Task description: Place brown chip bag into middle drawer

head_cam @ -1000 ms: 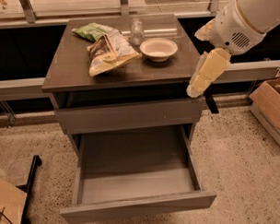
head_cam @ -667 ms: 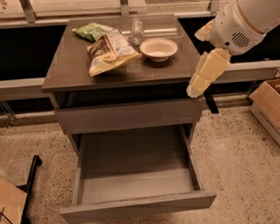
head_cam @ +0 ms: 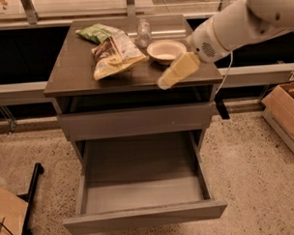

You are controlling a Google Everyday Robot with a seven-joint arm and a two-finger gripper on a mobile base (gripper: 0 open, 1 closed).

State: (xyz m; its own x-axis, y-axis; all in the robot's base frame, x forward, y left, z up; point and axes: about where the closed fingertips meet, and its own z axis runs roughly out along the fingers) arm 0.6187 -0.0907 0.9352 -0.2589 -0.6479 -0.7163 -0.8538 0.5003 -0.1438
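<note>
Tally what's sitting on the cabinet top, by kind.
Snack bags: 2 (brown chip bag, green bag)
Bowl: 1
Glass: 1
Total: 4
The gripper hovers at the front right edge of the cabinet top, apart from all four.

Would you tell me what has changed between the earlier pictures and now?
The gripper moved left, from beside the cabinet to over its top's front right edge, nearer the chip bag. Nothing was grasped or released. Chip bag, bowl and open drawer stayed put.
</note>
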